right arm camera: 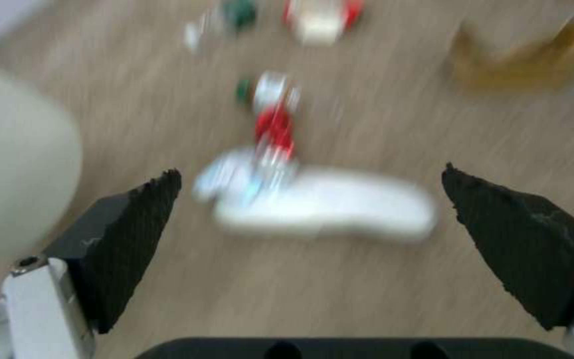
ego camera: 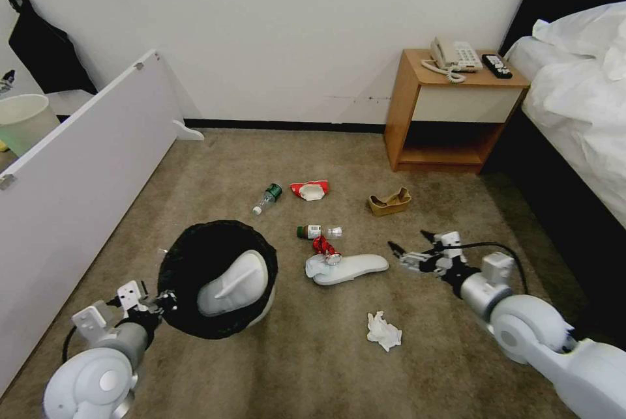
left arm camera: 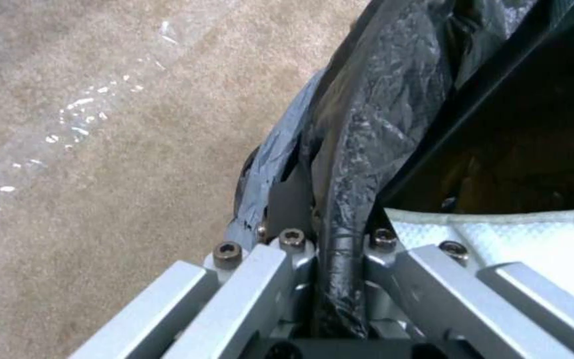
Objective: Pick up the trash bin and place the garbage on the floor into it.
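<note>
The trash bin (ego camera: 190, 248), white with a black bag over its rim, hangs tilted at the lower left. My left gripper (ego camera: 162, 302) is shut on its near rim; the left wrist view shows the gripper (left arm camera: 332, 249) clamped on the crinkled bag (left arm camera: 380, 114). One white slipper (ego camera: 235, 282) lies inside the bin. The garbage on the floor (ego camera: 313, 367) includes a second slipper (ego camera: 352, 268), a red can (ego camera: 324, 248), two small bottles (ego camera: 319, 231) (ego camera: 267, 197), a red-and-white wrapper (ego camera: 310, 189), a brown paper bag (ego camera: 389, 201) and a tissue (ego camera: 383, 331). My right gripper (ego camera: 407, 253) is open just right of the floor slipper (right arm camera: 340, 209), which lies ahead of its spread fingers (right arm camera: 134, 214).
A wooden nightstand (ego camera: 450, 113) with a phone and remote stands against the back wall. The bed (ego camera: 580, 113) fills the right side. A white board (ego camera: 85, 171) leans along the left, with a pale green bin (ego camera: 23, 119) behind it.
</note>
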